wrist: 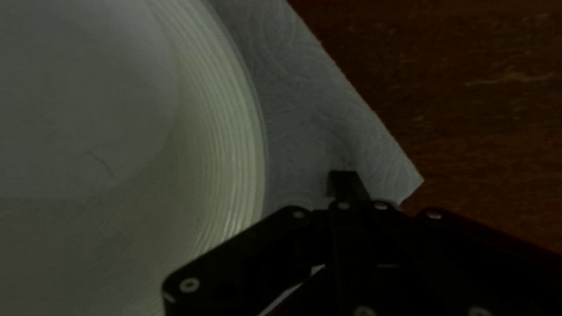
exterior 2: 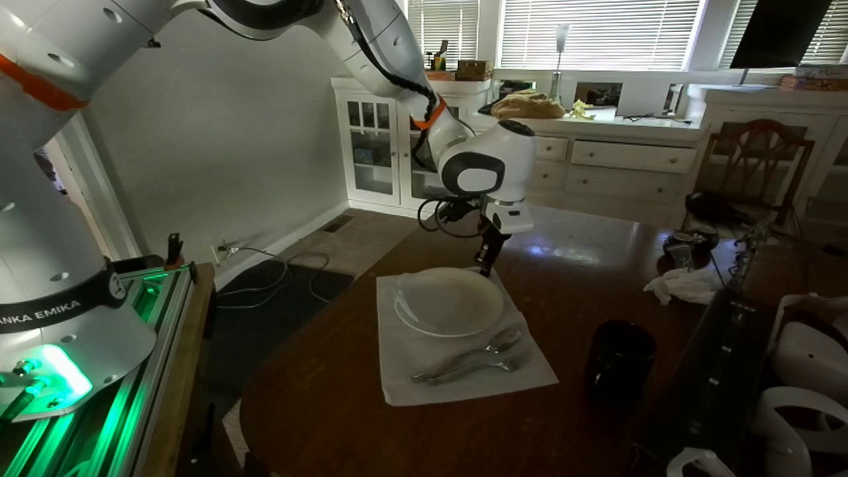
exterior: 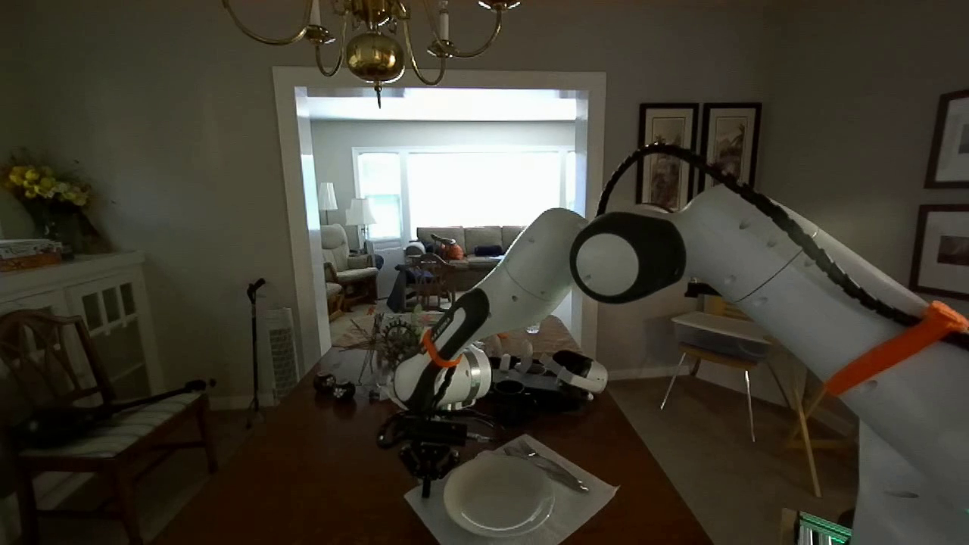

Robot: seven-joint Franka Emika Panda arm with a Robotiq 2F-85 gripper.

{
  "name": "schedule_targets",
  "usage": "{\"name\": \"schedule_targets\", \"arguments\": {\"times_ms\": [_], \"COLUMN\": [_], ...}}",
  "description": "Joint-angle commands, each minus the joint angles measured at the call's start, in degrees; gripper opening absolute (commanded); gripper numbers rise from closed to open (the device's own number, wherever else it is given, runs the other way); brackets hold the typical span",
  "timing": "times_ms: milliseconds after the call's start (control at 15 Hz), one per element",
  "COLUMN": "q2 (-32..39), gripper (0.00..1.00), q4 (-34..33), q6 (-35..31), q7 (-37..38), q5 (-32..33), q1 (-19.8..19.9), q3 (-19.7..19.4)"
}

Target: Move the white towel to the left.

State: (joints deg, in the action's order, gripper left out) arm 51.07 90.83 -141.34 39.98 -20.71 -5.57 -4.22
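The white towel is a pale, roughly square cloth lying flat on the brown table, in both exterior views (exterior: 581, 509) (exterior 2: 409, 374) and in the wrist view (wrist: 314, 118). A white round plate (exterior: 498, 496) (exterior 2: 450, 301) sits on it, and silver cutlery (exterior 2: 467, 363) lies on it beside the plate. My gripper (exterior: 426, 484) (exterior 2: 486, 268) points down at a towel corner, beside the plate. In the wrist view its fingertips (wrist: 344, 182) are together over the towel just inside that corner. I see no fold of cloth between them; the contact is dark.
The table (exterior 2: 318, 404) also holds a black mug (exterior 2: 621, 364), a long black object (exterior 2: 712, 384), a white headset (exterior: 587, 372) and a crumpled white tissue (exterior 2: 682, 285). Dark round ornaments (exterior: 333, 386) stand farther along. A chandelier (exterior: 375, 57) hangs above.
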Motion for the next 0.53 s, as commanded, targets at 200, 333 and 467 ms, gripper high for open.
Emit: {"name": "schedule_targets", "arguments": {"times_ms": [200, 333, 467], "q2": [7.1, 8.2, 9.1], "gripper": [0.0, 0.0, 0.0], "q4": [-9.2, -11.0, -12.6], "q6": [0.6, 1.0, 1.5], "q7": [6.3, 7.9, 9.4], "q5": [1.9, 2.1, 2.4], "q1": [0.4, 0.8, 1.3], "q3": [-1.7, -2.1, -2.4]}}
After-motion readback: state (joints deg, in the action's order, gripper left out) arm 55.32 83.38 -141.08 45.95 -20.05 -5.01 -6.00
